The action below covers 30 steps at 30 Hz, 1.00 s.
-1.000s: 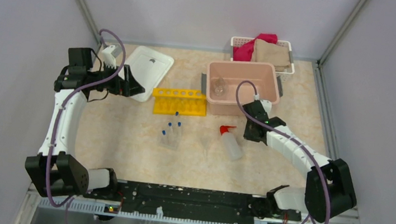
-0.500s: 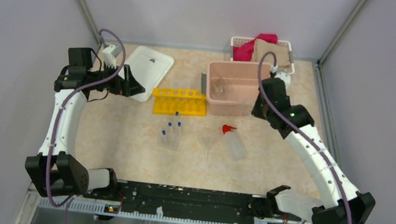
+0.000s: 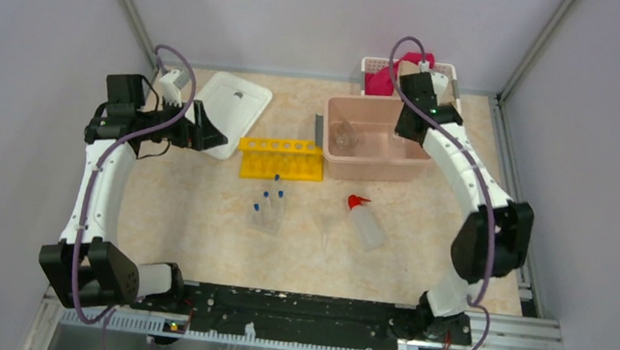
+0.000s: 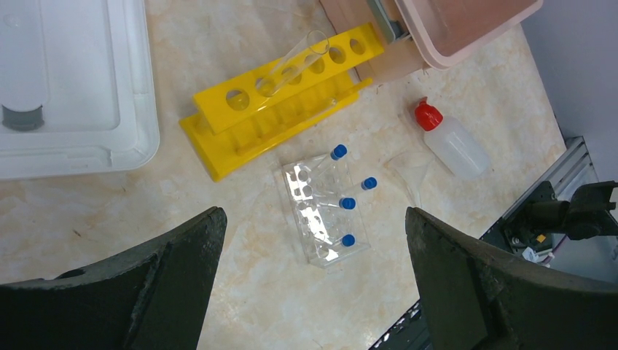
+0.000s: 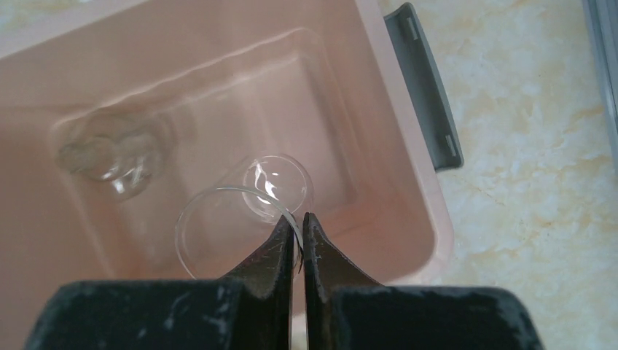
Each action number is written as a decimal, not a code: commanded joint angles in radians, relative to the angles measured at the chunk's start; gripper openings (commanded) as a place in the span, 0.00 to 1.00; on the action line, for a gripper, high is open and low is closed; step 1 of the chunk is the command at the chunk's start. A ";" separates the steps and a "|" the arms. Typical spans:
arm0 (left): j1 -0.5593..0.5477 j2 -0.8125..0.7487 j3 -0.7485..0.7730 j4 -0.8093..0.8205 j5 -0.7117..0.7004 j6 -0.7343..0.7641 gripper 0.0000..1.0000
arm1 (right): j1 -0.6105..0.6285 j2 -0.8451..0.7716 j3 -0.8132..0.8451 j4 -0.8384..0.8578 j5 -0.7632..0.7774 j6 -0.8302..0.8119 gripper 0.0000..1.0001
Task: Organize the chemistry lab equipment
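Pink tub (image 3: 377, 169), seen from above, holds only the clear round flask (image 3: 344, 135), with the right gripper (image 3: 409, 123) over it. The yellow rack (image 3: 280, 156), clear rack of blue-capped tubes (image 3: 268, 210), funnel (image 3: 324, 227) and squeeze bottle (image 3: 364, 225) lie loose on the table.

Left wrist: the left gripper (image 4: 313, 217) hangs spread wide and empty above them.

Right wrist: the fingers are pressed on the rim of a clear cup (image 5: 215, 233) over the tub, so I judge the job barely begun.

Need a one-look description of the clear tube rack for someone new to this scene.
On the marbled table, find the bright yellow rack at centre. The clear rack sits just in front of it, toward the table's near edge, left of the red-nozzled squeeze bottle. Unlike the yellow rack, it is see-through and holds four blue-capped tubes.
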 commanded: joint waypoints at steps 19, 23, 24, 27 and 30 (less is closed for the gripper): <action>0.008 -0.034 -0.006 0.032 0.014 0.001 0.99 | -0.047 0.204 -0.106 0.125 0.019 0.011 0.00; 0.007 -0.040 -0.012 0.031 0.014 0.001 0.99 | -0.047 0.152 -0.164 0.135 0.004 0.020 0.00; 0.008 -0.041 -0.014 0.032 0.013 0.001 0.99 | -0.046 0.140 -0.178 0.138 0.001 0.021 0.00; 0.008 -0.043 -0.021 0.035 0.015 0.000 0.99 | -0.047 0.114 -0.201 0.150 0.015 0.017 0.00; 0.008 -0.042 -0.019 0.037 0.017 -0.002 0.99 | -0.047 0.127 -0.185 0.125 0.046 0.017 0.00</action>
